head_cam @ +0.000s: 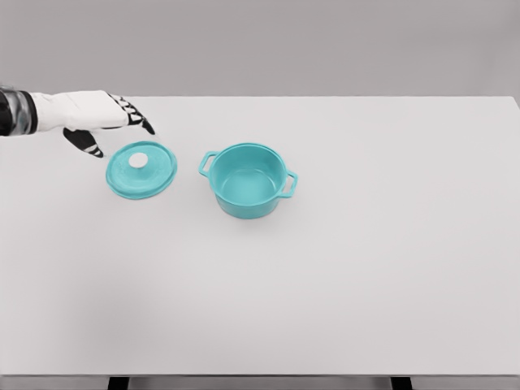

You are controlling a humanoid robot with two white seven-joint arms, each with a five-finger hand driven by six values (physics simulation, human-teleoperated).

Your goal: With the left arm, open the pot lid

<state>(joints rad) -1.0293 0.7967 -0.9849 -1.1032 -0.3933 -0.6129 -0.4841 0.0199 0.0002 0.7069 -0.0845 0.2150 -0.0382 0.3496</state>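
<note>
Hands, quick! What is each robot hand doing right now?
Left hand: open, holding nothing, beside the round teal lid lying on the white table.
Right hand: not in view.

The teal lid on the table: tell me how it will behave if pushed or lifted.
The lid lies flat on the table, apart from the pot, so a push would probably slide it, not roll or tip it. It looks rigid. Its small white knob seems the only grip, likely slippery for the open left hand.

- the left arm (pixel 20 112) is cut off by the picture's left edge, blurred there;
- two dark table legs (pixel 119 383) are clipped by the bottom edge;
- the pot (pixel 248 180) hides its own far outer wall
</note>
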